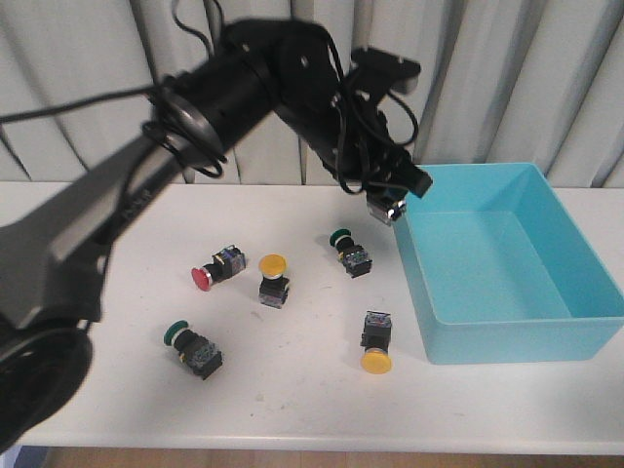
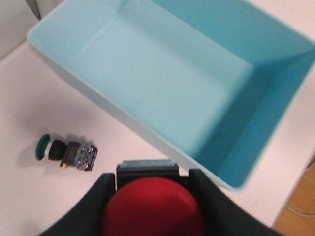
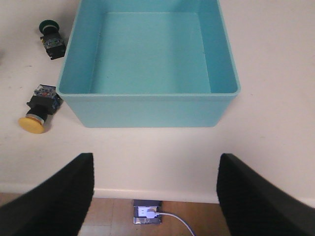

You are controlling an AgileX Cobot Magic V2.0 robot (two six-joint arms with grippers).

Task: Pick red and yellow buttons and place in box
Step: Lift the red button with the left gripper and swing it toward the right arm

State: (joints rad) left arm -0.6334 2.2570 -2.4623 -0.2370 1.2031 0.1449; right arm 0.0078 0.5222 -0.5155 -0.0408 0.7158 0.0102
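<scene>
Button w/ red cap (image 2: pixel 152 209) sits clamped between the left gripper (image 2: pixel 153 206) fingers, cap filling the gap, metal contact end poking out toward the box (image 2: pixel 162 83). From my front view the left gripper (image 1: pixel 393 202) hangs above the box's (image 1: pixel 507 336) far-left corner, right at the rim; the held button is mostly hidden there.

Box is turquoise, I see nothing inside it. Right gripper (image 3: pixel 155 196) is spread wide, nothing between its fingers, sitting back from the box (image 3: pixel 147 105) over the table edge.

On the table (image 1: pixel 292 400), left of the box: red button (image 1: pixel 214 270) on its side, yellow button (image 1: pixel 274 277) just beside it, second yellow button (image 1: pixel 375 343) near the box wall w/ cap toward me, green button (image 1: pixel 350 251) farther back, another green one (image 1: pixel 191 348) front-left. Green one also shows in the left wrist view (image 2: pixel 66 151); yellow (image 3: pixel 38 109) and green (image 3: pixel 51 38) in the right wrist view.

Table is white; pale pleated curtain (image 1: pixel 507 78) behind. Wood floor and a wall outlet (image 3: pixel 146 211) w/ plug below the table edge.
</scene>
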